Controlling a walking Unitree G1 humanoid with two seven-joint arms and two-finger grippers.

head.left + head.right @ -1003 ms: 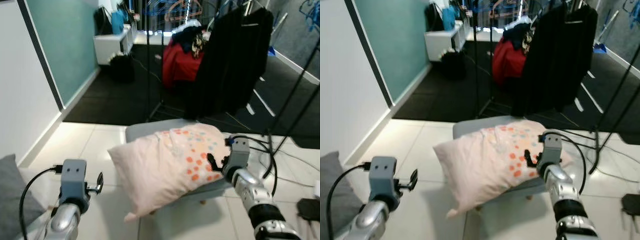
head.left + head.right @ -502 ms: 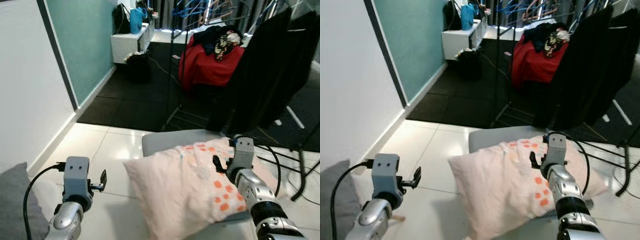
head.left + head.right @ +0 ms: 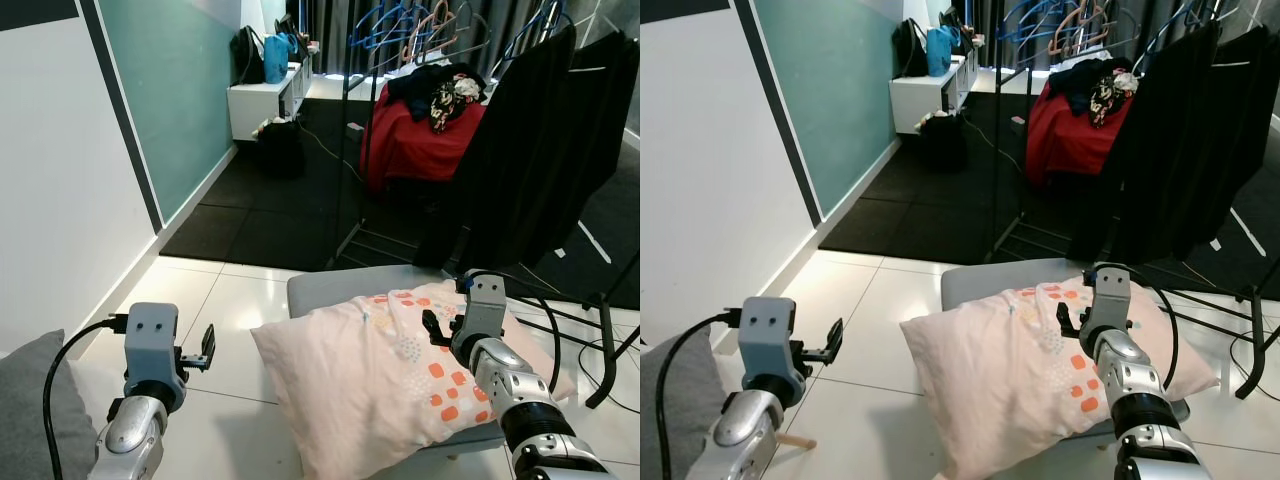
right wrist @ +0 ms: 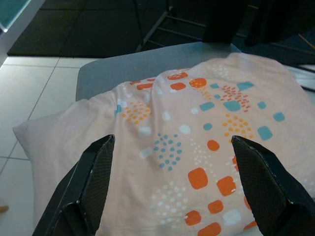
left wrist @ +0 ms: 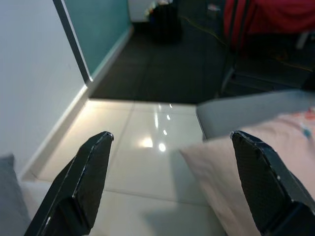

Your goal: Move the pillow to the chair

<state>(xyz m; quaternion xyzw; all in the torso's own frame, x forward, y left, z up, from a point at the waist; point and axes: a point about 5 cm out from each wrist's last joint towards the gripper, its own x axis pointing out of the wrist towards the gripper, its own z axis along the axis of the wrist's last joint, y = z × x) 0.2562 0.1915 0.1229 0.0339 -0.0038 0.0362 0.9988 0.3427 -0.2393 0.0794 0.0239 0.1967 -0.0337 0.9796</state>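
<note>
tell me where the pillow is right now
The pillow lies on the grey chair in front of the robot, toward its right, one corner hanging off the seat's left edge. The right gripper hovers open over it, jaws apart in the wrist view.

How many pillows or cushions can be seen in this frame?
2. The pale patterned pillow lies on the grey chair, below the open right gripper. A grey cushion sits at the near left edge, partly cropped. Others may be hidden.
</note>
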